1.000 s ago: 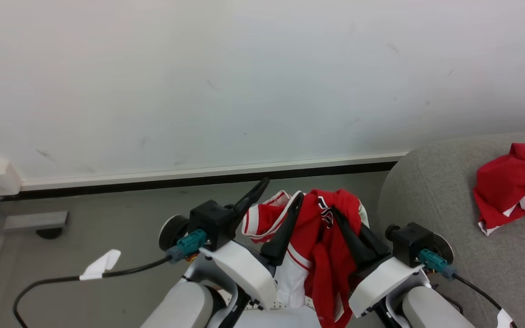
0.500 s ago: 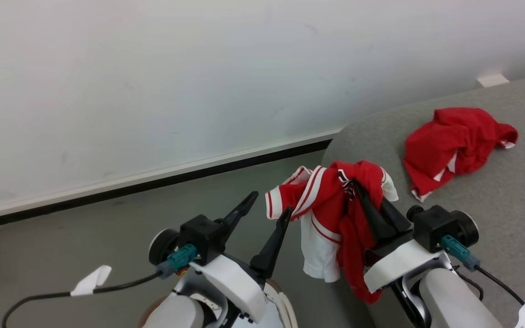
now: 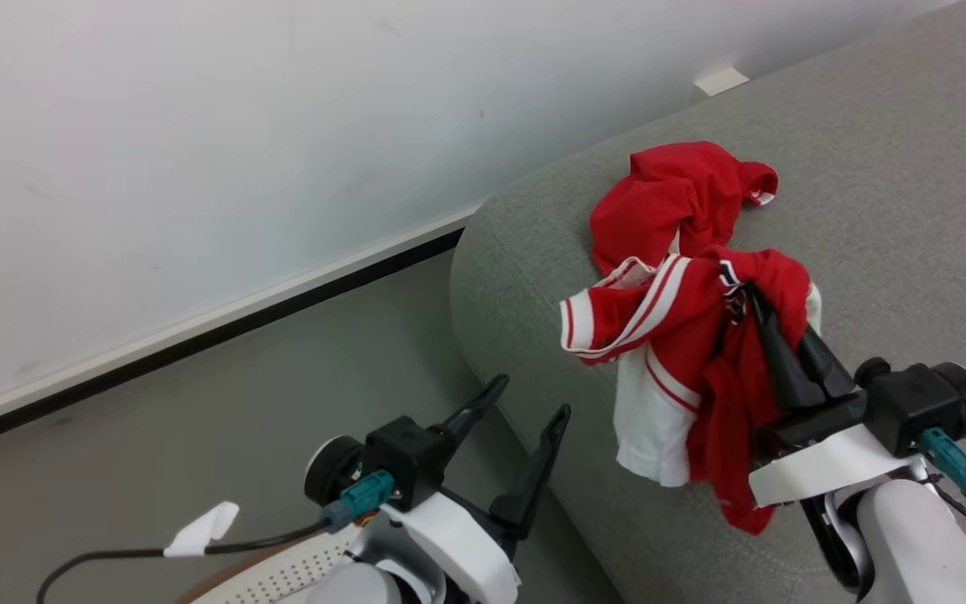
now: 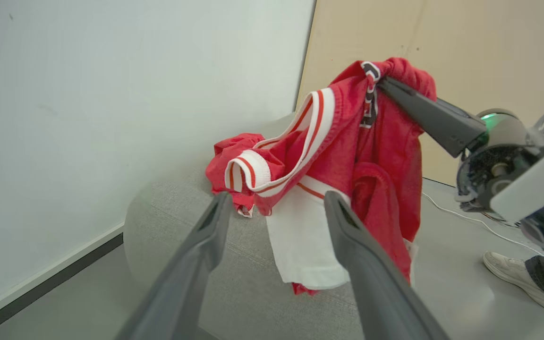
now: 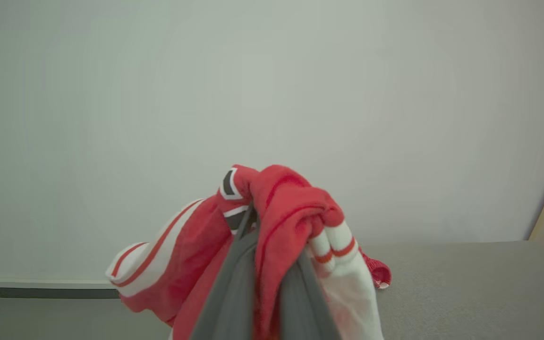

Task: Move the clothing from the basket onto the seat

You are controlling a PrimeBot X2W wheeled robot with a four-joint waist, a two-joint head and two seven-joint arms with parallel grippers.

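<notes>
Lower right in the head view, your right forearm angles up toward the frame's centre and carries the right hand above the near part of the light grey seat. At bottom centre your left arm sits low, and the left hand points up and to the right over the grey floor, just beside the seat's rounded corner. A slice of the perforated white basket shows at the bottom edge, under that arm.

The floor runs back to a dark baseboard and a plain white wall. In the left wrist view a tan panel stands at the upper right, with a person's shoe on the floor at the lower right.

Your left hand is spread wide and holds nothing. Your right hand is clenched on the red-and-white striped garment, which hangs bunched from the fingertips, a red part lowest. Beyond it a crumpled red garment lies on the seat.
</notes>
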